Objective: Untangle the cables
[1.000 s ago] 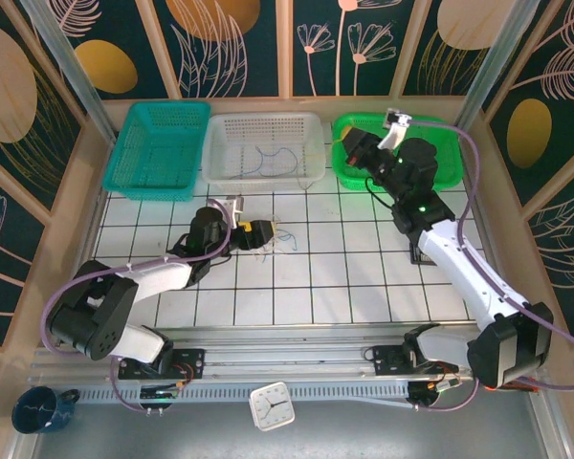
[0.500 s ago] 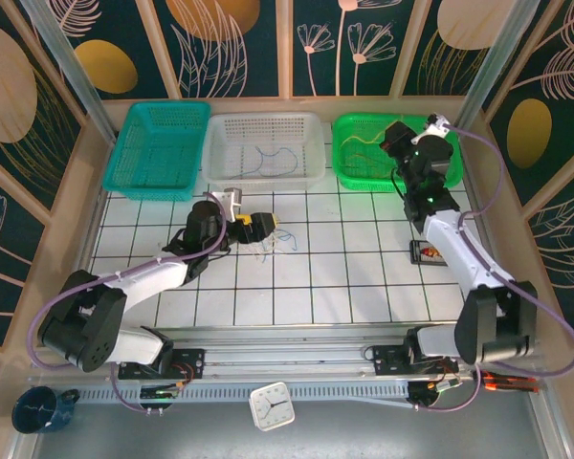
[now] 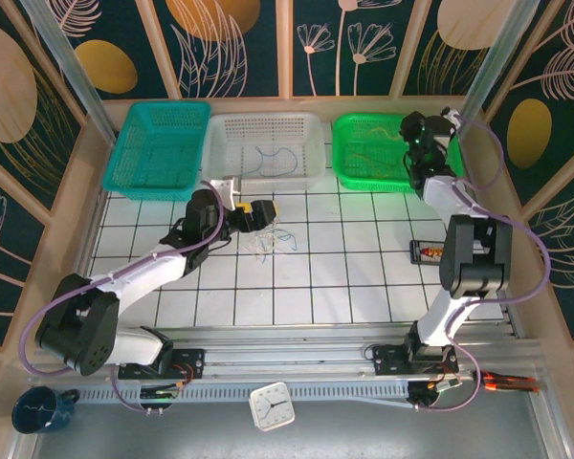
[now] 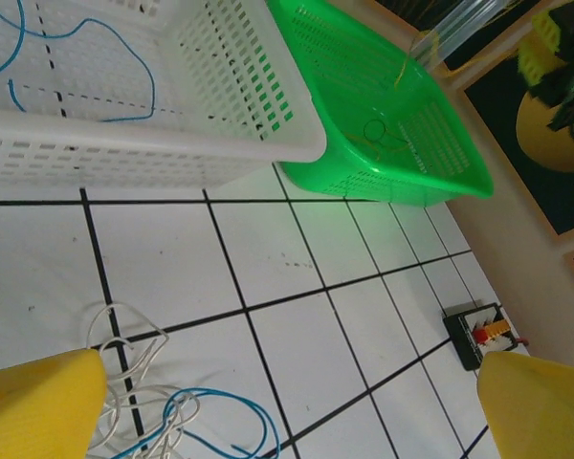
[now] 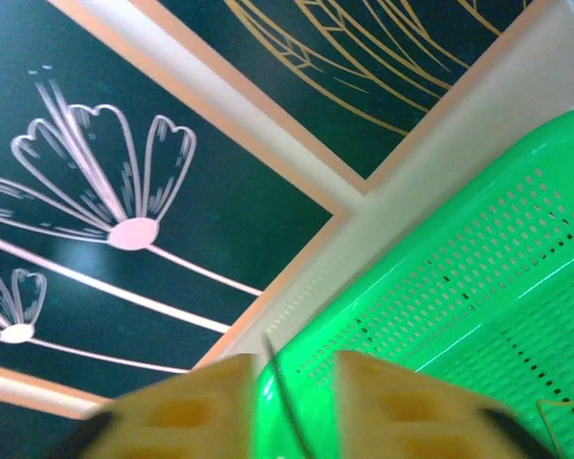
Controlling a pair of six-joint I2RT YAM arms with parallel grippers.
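From above, the cables lie as a small knot on the white tiles, just on the near side of the left claw, whose jaws gape wide with nothing in them; the knot spreads loosely left to right, one loose end trailing right. The right claw hangs over the far right of the green basket, too small here to read. In the left wrist view the left claw looks down on the cables at the bottom left: white loops sit close by the left finger and a blue strand curves off to the right, so the knot has no single axis. The step looks like picking out one strand: best to drop on the blue's outer curve, clear of the white loops, pinch that alone, and draw it along its own run. In the right wrist view the right claw stands slightly parted above the green basket, a thin dark strand in the gap, apparently not pinched
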